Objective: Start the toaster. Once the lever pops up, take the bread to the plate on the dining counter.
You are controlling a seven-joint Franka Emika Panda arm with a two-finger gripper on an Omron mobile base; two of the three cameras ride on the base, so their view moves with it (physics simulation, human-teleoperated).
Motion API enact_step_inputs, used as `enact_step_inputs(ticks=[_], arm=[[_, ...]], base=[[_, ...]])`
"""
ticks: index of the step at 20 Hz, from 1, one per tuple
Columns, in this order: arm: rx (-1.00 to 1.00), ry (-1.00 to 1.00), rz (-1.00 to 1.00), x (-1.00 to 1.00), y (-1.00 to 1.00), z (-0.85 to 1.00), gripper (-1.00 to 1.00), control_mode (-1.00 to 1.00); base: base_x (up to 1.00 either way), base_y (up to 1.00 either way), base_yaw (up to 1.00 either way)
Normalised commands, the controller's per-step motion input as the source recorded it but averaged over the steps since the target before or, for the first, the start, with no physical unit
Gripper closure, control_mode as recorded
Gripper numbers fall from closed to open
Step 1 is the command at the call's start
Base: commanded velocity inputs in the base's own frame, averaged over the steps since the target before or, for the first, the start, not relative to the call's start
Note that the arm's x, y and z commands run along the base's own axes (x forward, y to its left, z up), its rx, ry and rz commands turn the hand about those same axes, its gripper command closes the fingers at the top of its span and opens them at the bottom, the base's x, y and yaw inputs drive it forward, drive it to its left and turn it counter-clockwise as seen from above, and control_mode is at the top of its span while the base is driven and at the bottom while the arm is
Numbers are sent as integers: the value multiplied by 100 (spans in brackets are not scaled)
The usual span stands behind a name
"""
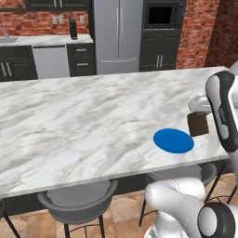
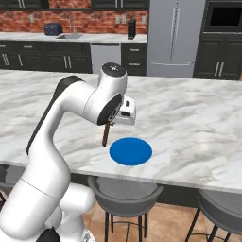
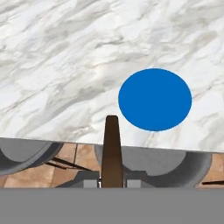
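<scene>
Bread [image 2: 106, 134] hangs edge-down, beside plate [image 2: 131, 151].

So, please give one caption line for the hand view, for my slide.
Tool shut on the bread, held edge-on above the dining counter near the empty blue plate.

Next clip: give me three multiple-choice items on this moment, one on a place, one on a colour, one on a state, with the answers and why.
1. Where does the flat round blue plate lie?
A. on the white marble dining counter, near its front edge
B. on a stool
C. on the floor

2. What colour is the small square slice of bread?
A. white
B. dark brown
C. green

3. What is the gripper doing?
A. standing open
B. shut on the bread
C. shut on the plate

Answers: A, marble surrounds the plate; B, the slice is dark brown; B, the slice hangs from the hand, clear of the plate.
</scene>
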Motion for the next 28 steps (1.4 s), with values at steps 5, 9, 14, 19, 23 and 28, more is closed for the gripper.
enact_step_inputs(ticks=[5, 9, 14, 19, 23, 28], arm=[[0, 0, 1, 41, 0, -51, 100, -100], [0, 0, 0, 33, 0, -47, 100, -100], [1, 2, 0, 36, 0, -29, 100, -100], [0, 2, 0, 31, 1, -21, 100, -100], [2, 0, 1, 16, 0, -18, 100, -100], [1, 0, 0, 7, 0, -24, 100, -100]], base=[[0, 0, 0], [0, 0, 0], [0, 0, 0], [0, 0, 0], [0, 0, 0], [0, 0, 0]])
